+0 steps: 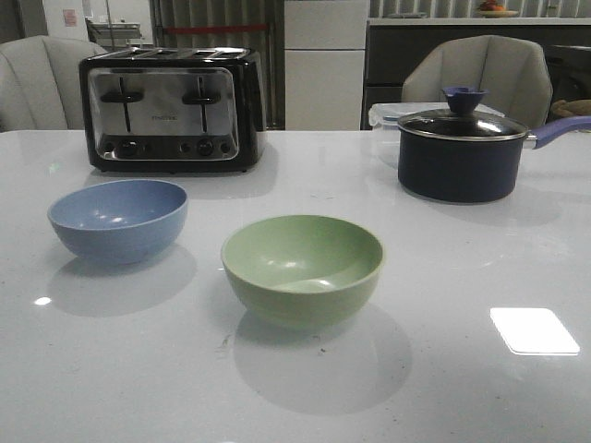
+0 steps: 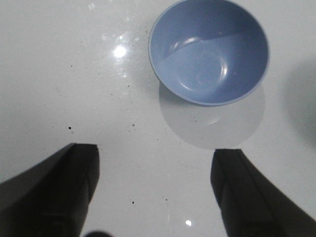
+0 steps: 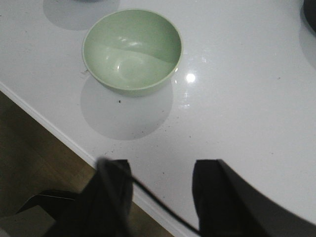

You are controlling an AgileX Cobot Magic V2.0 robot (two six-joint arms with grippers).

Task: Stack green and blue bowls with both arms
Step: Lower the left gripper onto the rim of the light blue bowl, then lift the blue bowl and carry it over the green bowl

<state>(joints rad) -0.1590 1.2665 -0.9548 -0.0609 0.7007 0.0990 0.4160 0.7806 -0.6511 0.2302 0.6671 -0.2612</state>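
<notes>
Standing apart on the bench (image 1: 517, 268), the blue bowl (image 1: 118, 220) is faced by the left gripper (image 2: 155, 190), jaws wide and empty. The green bowl (image 1: 303, 269) is likewise faced by the right gripper (image 3: 160, 195), also spread wide.

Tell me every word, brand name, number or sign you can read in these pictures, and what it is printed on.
Nothing can be read for certain.
toaster: a small brand mark sits in the middle of its shiny front, too small and blurred to read.
blue bowl: no text.
green bowl: no text.
saucepan: no text visible.
Both wrist views show no lettering at all.
</notes>
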